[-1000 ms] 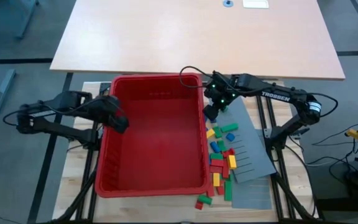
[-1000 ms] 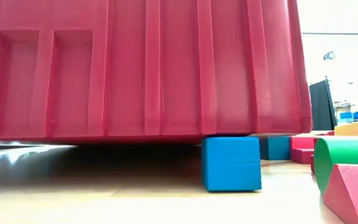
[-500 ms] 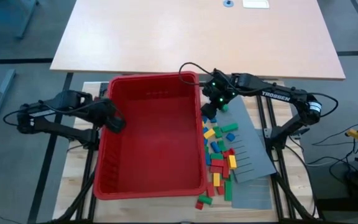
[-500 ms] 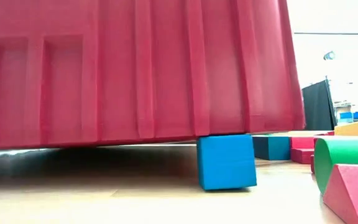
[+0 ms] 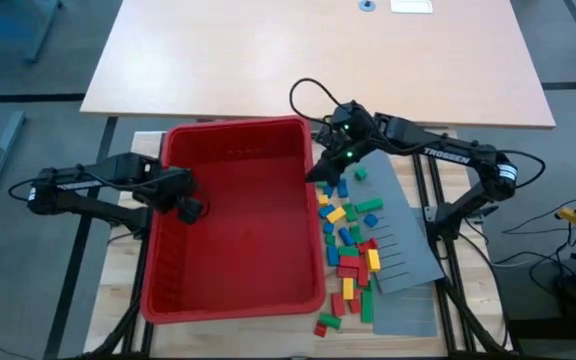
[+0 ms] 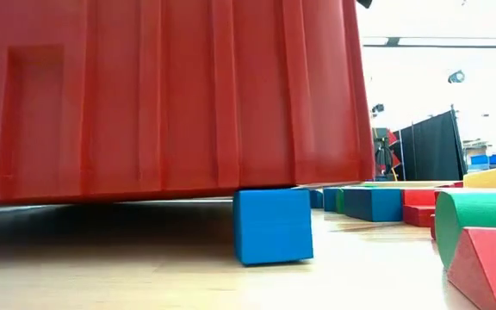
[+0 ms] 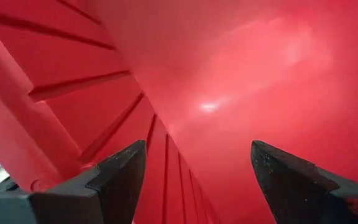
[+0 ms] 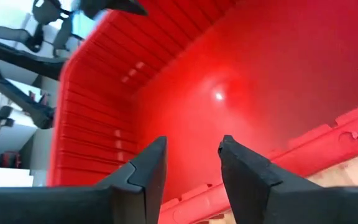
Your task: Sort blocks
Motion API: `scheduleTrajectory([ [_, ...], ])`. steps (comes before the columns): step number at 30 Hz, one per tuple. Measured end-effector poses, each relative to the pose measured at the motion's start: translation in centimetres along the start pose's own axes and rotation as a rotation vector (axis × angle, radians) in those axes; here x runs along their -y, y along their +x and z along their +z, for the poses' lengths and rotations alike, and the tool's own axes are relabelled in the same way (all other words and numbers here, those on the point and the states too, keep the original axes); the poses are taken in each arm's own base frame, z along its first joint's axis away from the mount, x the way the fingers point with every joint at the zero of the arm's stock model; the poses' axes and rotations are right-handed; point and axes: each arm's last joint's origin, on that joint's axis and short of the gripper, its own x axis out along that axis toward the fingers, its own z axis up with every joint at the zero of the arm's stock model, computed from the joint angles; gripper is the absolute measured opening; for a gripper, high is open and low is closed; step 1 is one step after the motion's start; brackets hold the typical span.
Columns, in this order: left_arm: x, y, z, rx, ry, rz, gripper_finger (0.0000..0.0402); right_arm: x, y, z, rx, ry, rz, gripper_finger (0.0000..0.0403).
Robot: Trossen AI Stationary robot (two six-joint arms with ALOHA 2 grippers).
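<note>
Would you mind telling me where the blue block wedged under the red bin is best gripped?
Grip the blue block by its two upright side faces, coming in low from the open side away from the red bin. The bin's bottom edge appears to rest on its top, so a top-down grasp looks blocked.

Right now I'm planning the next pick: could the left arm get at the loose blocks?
Probably not: the red bin lies between the left gripper, at its left wall, and the blocks on its far side.

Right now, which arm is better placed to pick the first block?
Right. The right gripper sits at the red bin's right rim, beside the blocks. The left gripper is across the bin at its left wall.
</note>
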Motion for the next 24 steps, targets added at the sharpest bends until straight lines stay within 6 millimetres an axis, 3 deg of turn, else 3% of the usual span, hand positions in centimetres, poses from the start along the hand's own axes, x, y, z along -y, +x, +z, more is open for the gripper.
scheduleTrajectory([
  [5,-0.1,0.1,-0.1,-0.009,0.002,0.012,0.0275,-1.1,-0.4,0.4,0.017,-0.031,0.021,0.0116],
  [12,-0.1,0.3,-0.1,-0.014,0.002,0.019,0.0275,-0.1,-0.5,-0.6,-0.062,0.04,-0.11,0.0102],
  [24,-0.1,0.3,-0.1,-0.014,0.002,0.02,0.0275,1.2,1.2,-0.6,-0.096,0.078,-0.169,0.017],
])
